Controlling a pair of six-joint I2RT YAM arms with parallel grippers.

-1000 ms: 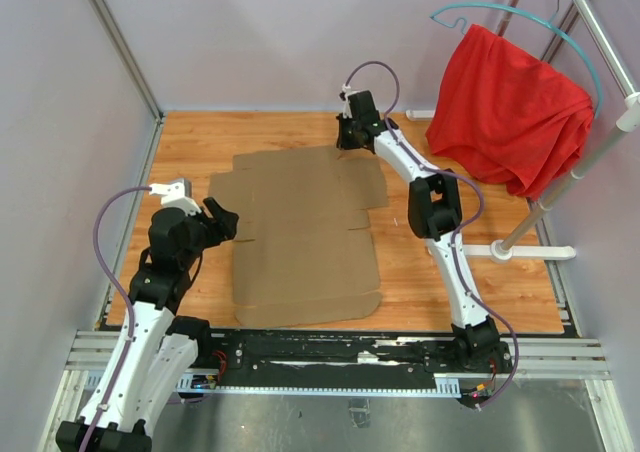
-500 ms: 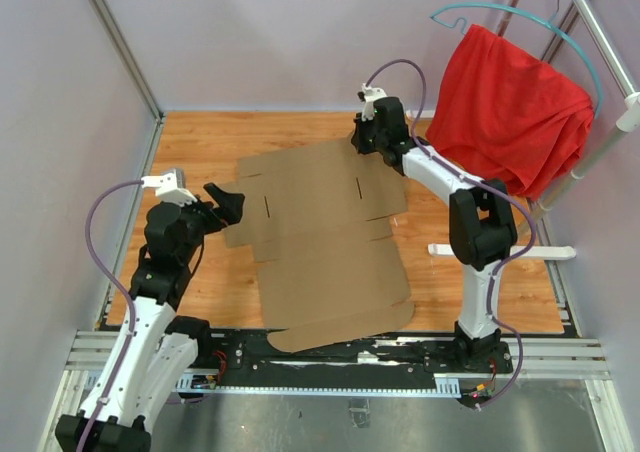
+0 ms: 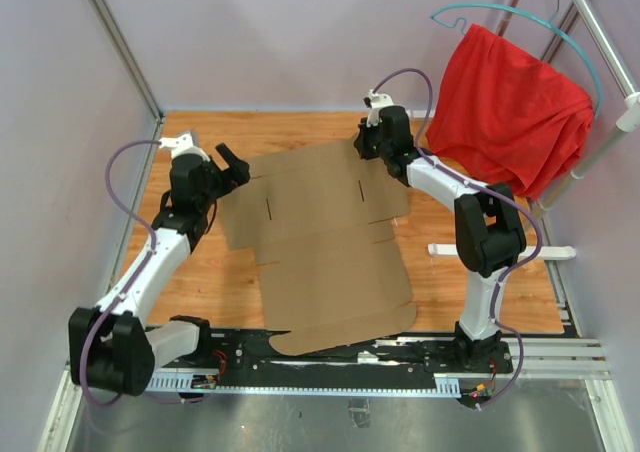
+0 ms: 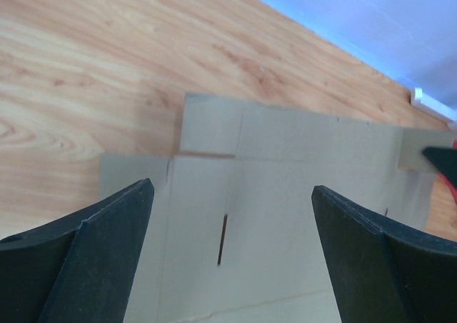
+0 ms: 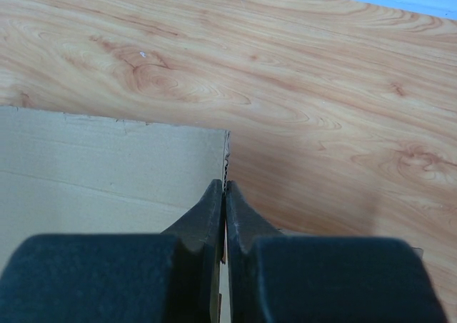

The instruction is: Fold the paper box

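Note:
The paper box (image 3: 320,237) is a flat brown cardboard sheet with slots and creases, lying unfolded across the middle of the wooden table (image 3: 195,137). Its near end hangs over the front rail. My right gripper (image 3: 363,148) is shut on the sheet's far right edge. In the right wrist view, the right gripper (image 5: 225,189) pinches the corrugated edge of the cardboard (image 5: 107,169). My left gripper (image 3: 232,168) stands open just above the sheet's far left corner, and in the left wrist view the left gripper (image 4: 232,189) has the cardboard's edge beneath it.
A red cloth (image 3: 510,107) hangs on a teal hanger at the back right. The rack's pole and white base (image 3: 500,252) stand beside the right arm. Grey walls close in the left and far sides. A metal rail (image 3: 400,357) runs along the front.
The right gripper has pulled the sheet rightward and toward the front, raising its far edge. The left arm has swung forward to the sheet's far left corner, and its jaws have opened wide.

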